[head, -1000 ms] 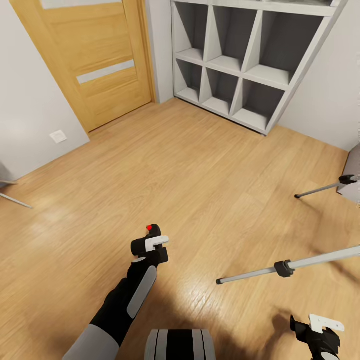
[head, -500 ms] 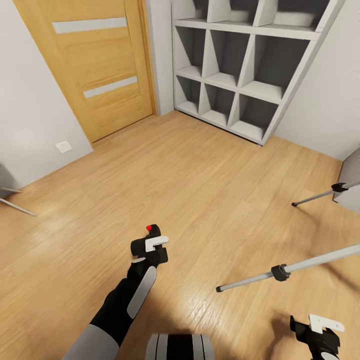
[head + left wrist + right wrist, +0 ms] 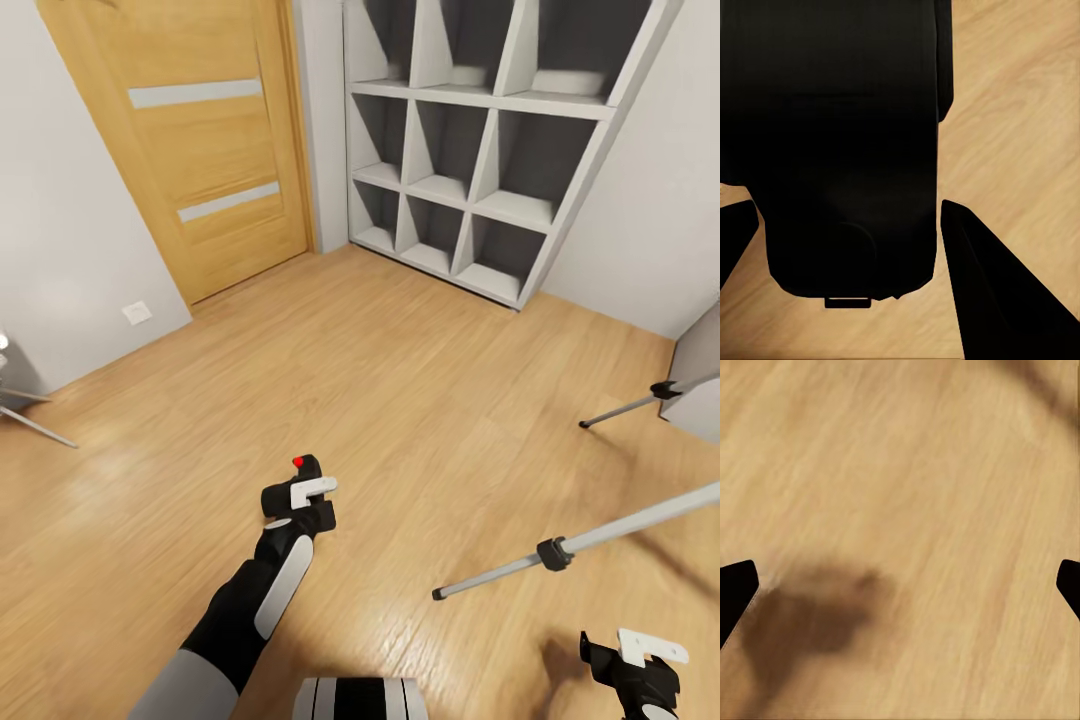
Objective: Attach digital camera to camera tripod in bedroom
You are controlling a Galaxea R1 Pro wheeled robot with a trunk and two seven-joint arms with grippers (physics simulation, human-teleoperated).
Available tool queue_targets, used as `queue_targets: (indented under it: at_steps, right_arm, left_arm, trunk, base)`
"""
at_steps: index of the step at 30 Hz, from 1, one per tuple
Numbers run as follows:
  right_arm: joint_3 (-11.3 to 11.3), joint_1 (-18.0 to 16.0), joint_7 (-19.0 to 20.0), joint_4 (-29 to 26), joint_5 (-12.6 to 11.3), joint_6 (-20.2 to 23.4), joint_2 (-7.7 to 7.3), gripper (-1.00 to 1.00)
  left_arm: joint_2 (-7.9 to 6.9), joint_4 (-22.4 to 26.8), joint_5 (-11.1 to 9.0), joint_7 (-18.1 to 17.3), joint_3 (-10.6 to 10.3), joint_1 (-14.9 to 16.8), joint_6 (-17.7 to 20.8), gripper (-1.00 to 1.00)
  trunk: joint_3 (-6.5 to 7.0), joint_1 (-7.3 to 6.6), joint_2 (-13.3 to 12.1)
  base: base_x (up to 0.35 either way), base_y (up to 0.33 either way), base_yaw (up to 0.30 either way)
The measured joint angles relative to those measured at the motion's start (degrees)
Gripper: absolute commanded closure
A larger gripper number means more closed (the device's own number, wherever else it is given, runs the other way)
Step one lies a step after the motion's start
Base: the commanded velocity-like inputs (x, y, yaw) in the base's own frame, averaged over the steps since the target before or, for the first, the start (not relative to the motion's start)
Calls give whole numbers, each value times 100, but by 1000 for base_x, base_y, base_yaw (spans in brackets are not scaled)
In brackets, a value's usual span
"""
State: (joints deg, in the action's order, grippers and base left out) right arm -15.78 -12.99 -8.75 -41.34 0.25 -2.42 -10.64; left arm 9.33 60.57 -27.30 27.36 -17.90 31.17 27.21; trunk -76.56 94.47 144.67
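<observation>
We see an oak door point(image 3: 205, 150) at the far left of the bedroom and a white cube shelf point(image 3: 480, 160) beside it, both at the far edge of the wood floor point(image 3: 400, 380). Our left end effector point(image 3: 305, 478) is clenched on the digital camera point(image 3: 306, 468), red mark up, held above the floor; the left wrist view shows its black body point(image 3: 840, 142) between the fingers. Right of it, two silver camera tripod point(image 3: 570, 545) legs slant to the floor. Our right end effector point(image 3: 640, 665) hangs released near the floor's near right corner.
</observation>
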Motion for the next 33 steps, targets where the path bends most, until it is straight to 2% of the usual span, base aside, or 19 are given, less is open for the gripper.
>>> queue_targets:
  at_steps: [14, 33]
  right_arm:
    - [12, 0, 8, 198, 12, -5, 0, -100]
    - [17, 0, 8, 237, 10, -5, 0, -100]
  left_arm:
    - [-7, -227, -36, -23, 4, 0, -383, 100]
    - [-45, -299, -28, -31, 10, 0, -420, 100]
  trunk:
    - [310, -36, -19]
    - [732, -85, -44]
  base:
    - [0, 0, 0]
    - [0, 0, 0]
